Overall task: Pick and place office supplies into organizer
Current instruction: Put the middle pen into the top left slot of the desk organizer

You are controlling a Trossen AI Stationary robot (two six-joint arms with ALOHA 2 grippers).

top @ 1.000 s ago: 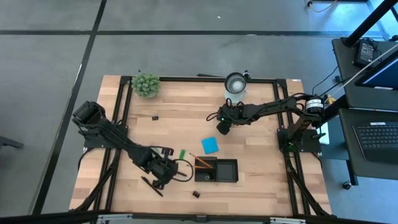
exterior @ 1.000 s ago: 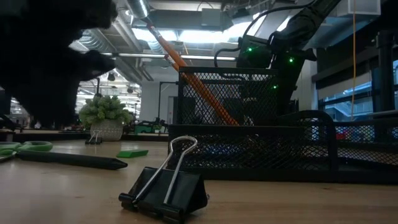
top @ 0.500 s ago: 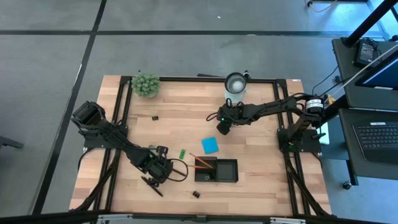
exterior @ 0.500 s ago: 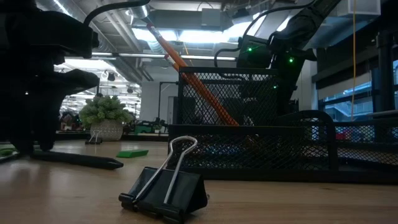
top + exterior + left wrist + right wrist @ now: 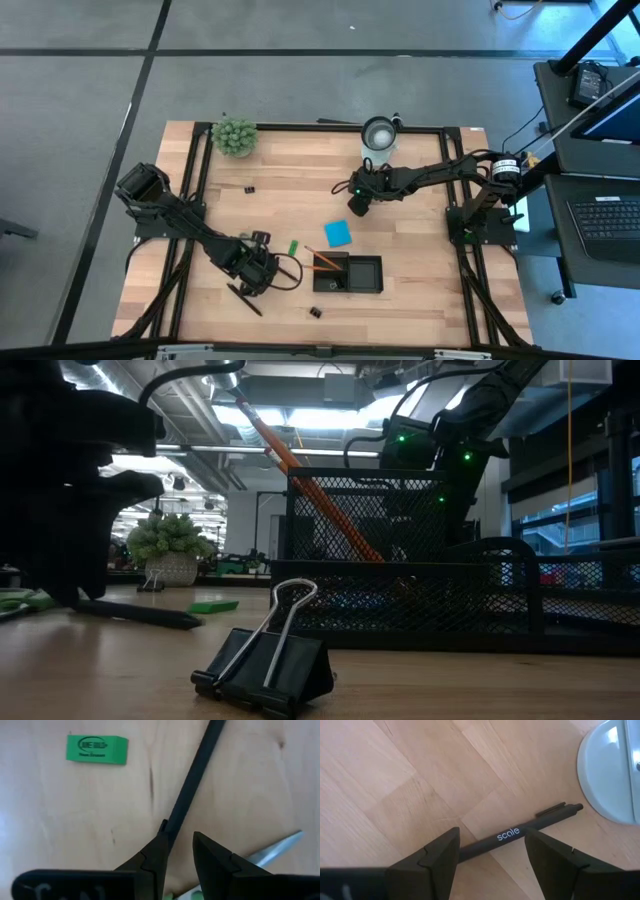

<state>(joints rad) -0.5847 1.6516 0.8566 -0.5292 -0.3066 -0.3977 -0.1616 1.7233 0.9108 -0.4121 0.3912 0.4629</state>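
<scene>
Two tools, each over a black pen, organizer (image 5: pixel 348 273) between and nearer the left.

The left tool (image 5: pixel 180 851) hangs low, slightly parted and holding nothing, one finger touching a pen (image 5: pixel 192 775) that runs straight away from it (scissors (image 5: pixel 272 849) beside; the green block (image 5: pixel 97 749) carries print too small to read). Across the counter (image 5: pixel 290 195), the right tool (image 5: pixel 490 851) stands wide, empty, straddling crosswise a pen (image 5: pixel 520 833) marked "scale".

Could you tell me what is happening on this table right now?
Two robot arms are sorting office supplies into the black organizer, which already holds a pencil. The left hand is low over a black pen beside the scissors. The right hand hangs open over another pen by the white desk lamp.
</scene>
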